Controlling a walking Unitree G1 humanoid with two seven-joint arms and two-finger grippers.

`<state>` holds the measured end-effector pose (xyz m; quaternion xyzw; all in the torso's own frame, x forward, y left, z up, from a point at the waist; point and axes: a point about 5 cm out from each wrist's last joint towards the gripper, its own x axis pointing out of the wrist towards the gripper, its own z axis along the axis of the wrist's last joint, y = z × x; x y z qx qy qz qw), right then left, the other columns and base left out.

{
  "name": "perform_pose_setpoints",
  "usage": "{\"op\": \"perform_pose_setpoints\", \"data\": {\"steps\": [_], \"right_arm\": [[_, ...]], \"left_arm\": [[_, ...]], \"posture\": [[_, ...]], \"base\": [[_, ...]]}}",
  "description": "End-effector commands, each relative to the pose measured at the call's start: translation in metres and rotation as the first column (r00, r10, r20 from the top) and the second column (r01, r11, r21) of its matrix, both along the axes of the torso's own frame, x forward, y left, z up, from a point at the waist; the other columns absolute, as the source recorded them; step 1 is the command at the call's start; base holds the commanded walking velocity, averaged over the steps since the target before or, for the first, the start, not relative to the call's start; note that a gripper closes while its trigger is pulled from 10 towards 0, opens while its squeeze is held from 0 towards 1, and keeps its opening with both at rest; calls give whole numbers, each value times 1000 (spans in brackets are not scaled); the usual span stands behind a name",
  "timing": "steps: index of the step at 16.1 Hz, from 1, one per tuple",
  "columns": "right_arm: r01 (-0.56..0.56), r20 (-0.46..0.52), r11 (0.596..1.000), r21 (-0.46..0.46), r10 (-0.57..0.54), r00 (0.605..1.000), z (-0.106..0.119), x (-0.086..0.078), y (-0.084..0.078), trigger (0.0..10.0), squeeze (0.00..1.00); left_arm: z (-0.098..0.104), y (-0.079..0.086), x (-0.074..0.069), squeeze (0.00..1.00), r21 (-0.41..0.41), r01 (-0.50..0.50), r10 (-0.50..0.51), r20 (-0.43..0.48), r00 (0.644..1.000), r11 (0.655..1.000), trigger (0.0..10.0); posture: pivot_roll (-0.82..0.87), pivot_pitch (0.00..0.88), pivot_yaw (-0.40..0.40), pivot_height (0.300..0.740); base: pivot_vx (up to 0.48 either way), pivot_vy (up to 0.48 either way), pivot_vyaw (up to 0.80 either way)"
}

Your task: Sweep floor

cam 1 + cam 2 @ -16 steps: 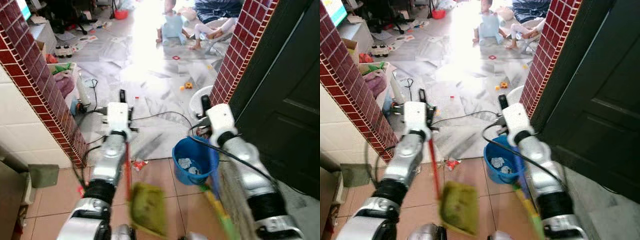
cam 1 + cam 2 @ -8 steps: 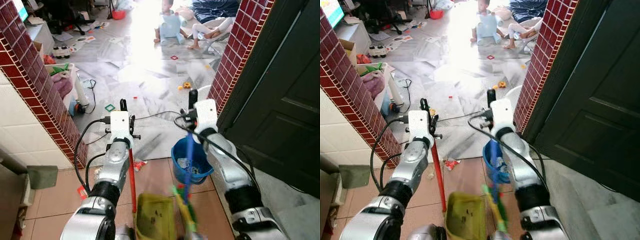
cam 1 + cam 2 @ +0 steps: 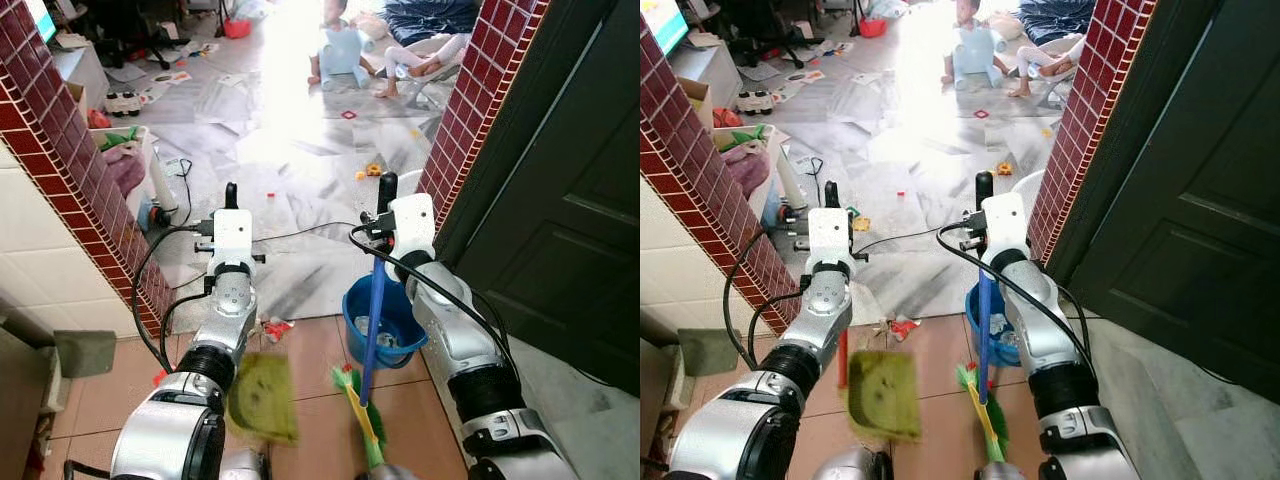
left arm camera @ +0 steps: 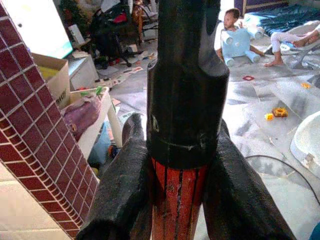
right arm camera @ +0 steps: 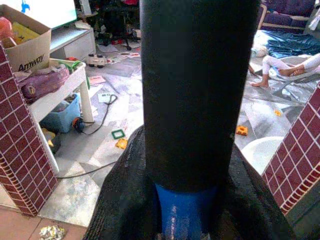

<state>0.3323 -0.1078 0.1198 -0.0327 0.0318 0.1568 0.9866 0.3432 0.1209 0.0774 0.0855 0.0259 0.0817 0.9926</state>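
My left gripper (image 3: pixel 231 196) is shut on the red handle (image 4: pixel 177 200) of an olive-green dustpan (image 3: pixel 262 398), which hangs blurred over the terracotta tiles. My right gripper (image 3: pixel 386 189) is shut on the black-capped blue handle (image 3: pixel 372 320) of a broom. Its green and yellow bristles (image 3: pixel 358 412) rest on the tiles just right of the dustpan. A crumpled red and white wrapper (image 3: pixel 277 327) lies on the floor between the arms. In both wrist views the fingers (image 4: pixel 125 195) clamp each handle (image 5: pixel 182 212) from both sides.
A blue bucket (image 3: pixel 398 302) with scraps inside stands behind the broom. Red brick pillars (image 3: pixel 75 150) (image 3: pixel 480 90) frame the doorway, with a dark door (image 3: pixel 570 200) at the right. Cables, a toy (image 3: pixel 376 170) and papers litter the marble floor; people (image 3: pixel 345 50) sit far back.
The right arm swung inward, bringing the broom upright in front of the bucket. The dustpan moved left. The left gripper shifted slightly left and forward.
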Motion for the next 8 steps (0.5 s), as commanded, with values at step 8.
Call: {"op": "perform_pose_setpoints", "data": {"steps": [8], "right_arm": [[-73,274,997,-14,74,959,95,20,-14,10000,0]], "left_arm": [[6,-10,6,0,33,16,-17,17,1000,999,10000]], "posture": [[-134,0,-11,740]], "base": [[0,0,0]]}}
